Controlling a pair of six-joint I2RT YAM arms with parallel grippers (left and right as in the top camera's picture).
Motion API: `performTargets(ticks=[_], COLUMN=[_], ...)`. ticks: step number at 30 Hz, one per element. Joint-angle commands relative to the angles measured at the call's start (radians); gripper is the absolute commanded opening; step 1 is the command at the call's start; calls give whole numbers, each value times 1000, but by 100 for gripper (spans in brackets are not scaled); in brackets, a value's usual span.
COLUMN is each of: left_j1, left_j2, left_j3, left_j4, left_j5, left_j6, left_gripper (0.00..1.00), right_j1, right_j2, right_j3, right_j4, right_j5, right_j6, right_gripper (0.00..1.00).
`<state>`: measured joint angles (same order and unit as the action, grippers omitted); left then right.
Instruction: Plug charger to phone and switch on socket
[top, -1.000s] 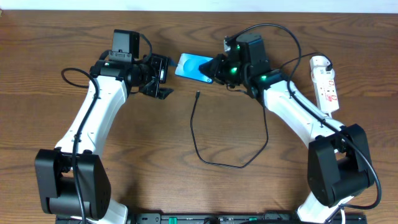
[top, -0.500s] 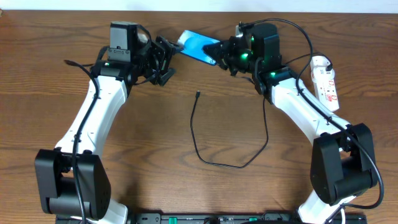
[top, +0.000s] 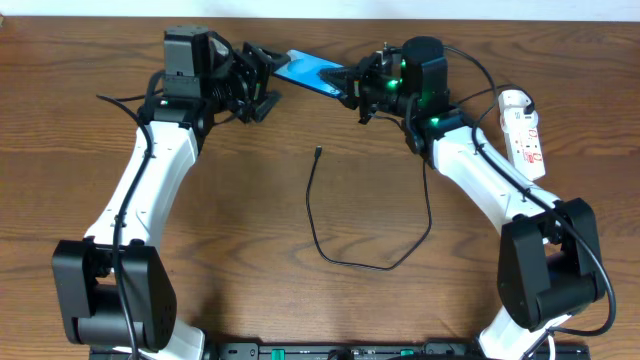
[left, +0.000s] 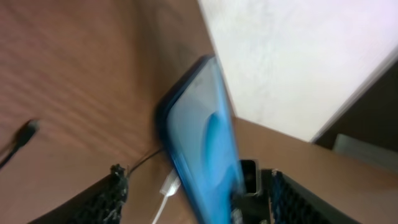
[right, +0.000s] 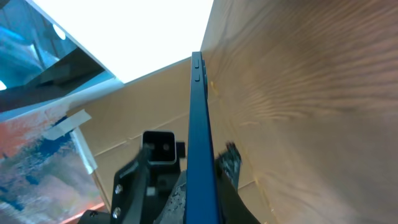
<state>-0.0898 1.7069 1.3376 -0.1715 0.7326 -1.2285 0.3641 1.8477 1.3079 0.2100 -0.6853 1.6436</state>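
Slim black-edged, blue-screened phone (top: 312, 72) at far side of wooden bench (top: 230, 220), long axis left-right between 2 arms. Jaws of right gripper (top: 358, 88) pinching right end. Jaws of left gripper (top: 262, 78) spread, seemingly straddling left end. Thin black charger cable (top: 307, 205) tip on bench nearside of phone, roughly midway between arms.

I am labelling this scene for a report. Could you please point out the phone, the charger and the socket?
phone (top: 312, 72): overhead view, middle of its blue screen.
charger (top: 317, 152): overhead view, the plug tip at its free end.
socket (top: 526, 136): overhead view, middle of its white body.
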Motion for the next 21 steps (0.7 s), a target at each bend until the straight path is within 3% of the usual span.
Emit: performTargets(ticks=[1, 11, 21], left_j1=[6, 6, 8], left_j2=[42, 89, 89], left_j3=[13, 13, 13], left_j4=[63, 220, 222], left_j5=[49, 114, 113], left_j6=[-61, -132, -147], left_gripper=[69, 52, 40], right_j1=[27, 43, 87], right_j2=[-5, -5, -5], right_j3=[14, 14, 14], right_j4=[33, 40, 40], right_j5=[-5, 8, 84], right_j6=[83, 142, 171], right_gripper=[2, 2, 2])
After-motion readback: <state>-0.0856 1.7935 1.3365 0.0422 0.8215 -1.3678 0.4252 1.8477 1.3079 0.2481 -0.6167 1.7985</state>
